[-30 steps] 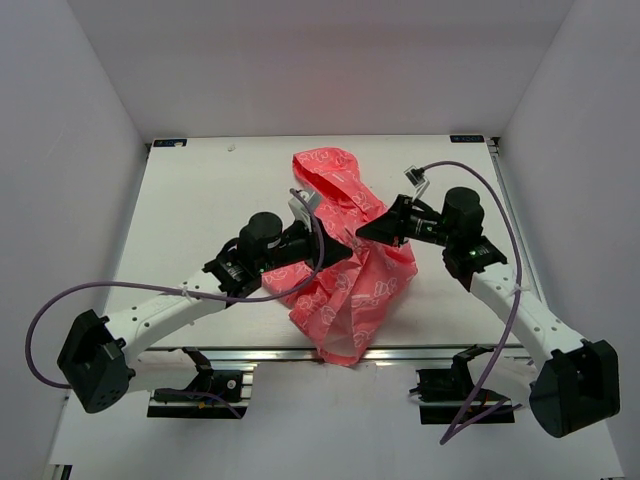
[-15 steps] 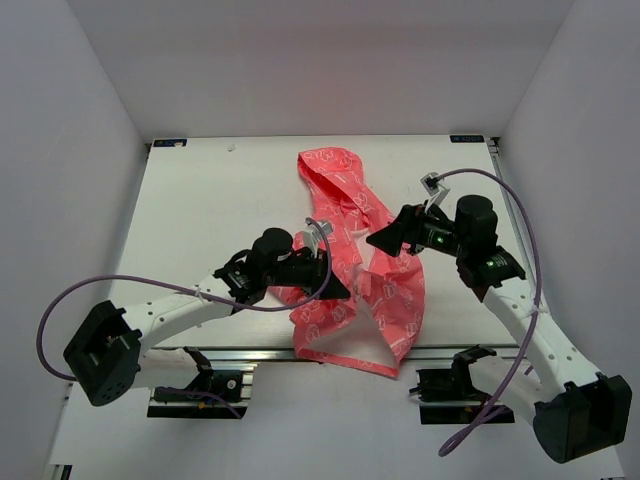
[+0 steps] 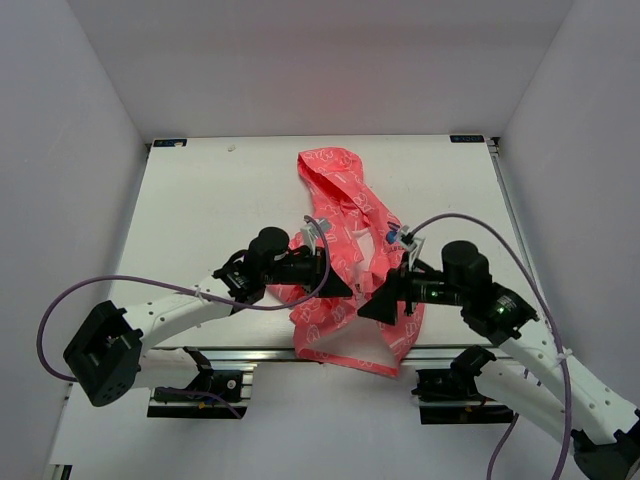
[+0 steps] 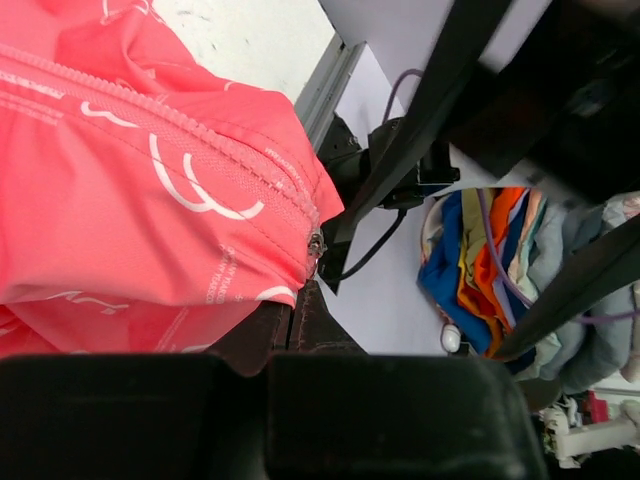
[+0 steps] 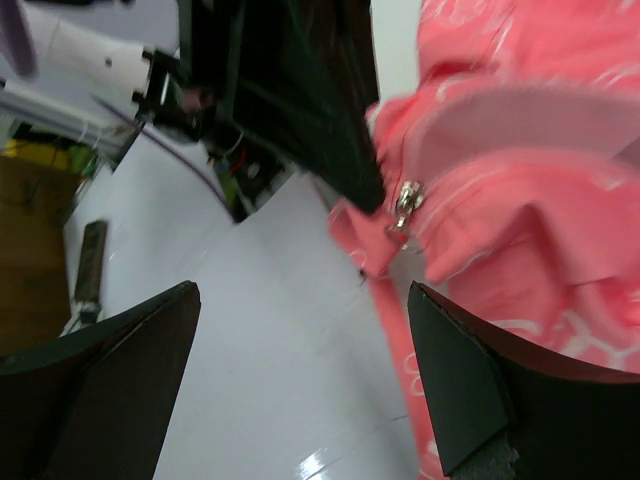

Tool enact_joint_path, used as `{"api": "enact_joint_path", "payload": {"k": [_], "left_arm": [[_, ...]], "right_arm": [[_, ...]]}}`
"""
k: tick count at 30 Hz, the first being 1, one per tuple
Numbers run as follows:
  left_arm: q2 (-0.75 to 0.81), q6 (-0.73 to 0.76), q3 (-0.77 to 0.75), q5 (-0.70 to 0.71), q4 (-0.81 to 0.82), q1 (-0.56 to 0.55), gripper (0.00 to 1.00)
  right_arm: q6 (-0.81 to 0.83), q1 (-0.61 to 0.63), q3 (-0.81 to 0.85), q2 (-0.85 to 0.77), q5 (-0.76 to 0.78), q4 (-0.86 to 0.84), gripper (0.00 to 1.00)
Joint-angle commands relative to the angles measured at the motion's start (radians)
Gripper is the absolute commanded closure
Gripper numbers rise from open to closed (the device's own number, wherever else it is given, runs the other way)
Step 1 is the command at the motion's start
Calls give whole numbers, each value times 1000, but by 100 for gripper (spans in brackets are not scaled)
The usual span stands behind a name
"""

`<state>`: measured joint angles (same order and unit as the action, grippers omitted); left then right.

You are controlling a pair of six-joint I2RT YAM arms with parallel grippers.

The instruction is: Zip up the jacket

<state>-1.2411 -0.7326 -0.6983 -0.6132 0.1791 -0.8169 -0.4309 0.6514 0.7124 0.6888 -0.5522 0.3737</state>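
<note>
1. Centrally, the jacket (image 3: 345, 215) lies crumpled on the white table (image 3: 200, 200). Its hood (image 3: 325, 165) points toward the top of the overhead frame, and its lower end hangs over the table's bottom edge.
2. The left gripper (image 3: 338, 287) reaches in from the lower left. Its fingers (image 4: 325, 330) are pressed together, pinching the jacket's edge right below the small metal piece at the end of the zipper (image 4: 200, 125).
3. The right gripper (image 3: 368, 310) comes from the lower right, just beside the left one. Its fingers are spread wide and hold nothing, with the silver zipper slider (image 5: 405, 203) ahead of the gap.
</note>
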Motion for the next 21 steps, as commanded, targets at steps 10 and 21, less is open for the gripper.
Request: {"api": "enact_joint_path", "payload": {"k": [10, 21], "left_arm": [[32, -53, 54, -34, 76, 4, 100], [15, -60, 54, -37, 94, 4, 100]], "right_arm": [[-253, 112, -252, 17, 14, -416, 11], [-302, 129, -301, 2, 104, -530, 11]]}}
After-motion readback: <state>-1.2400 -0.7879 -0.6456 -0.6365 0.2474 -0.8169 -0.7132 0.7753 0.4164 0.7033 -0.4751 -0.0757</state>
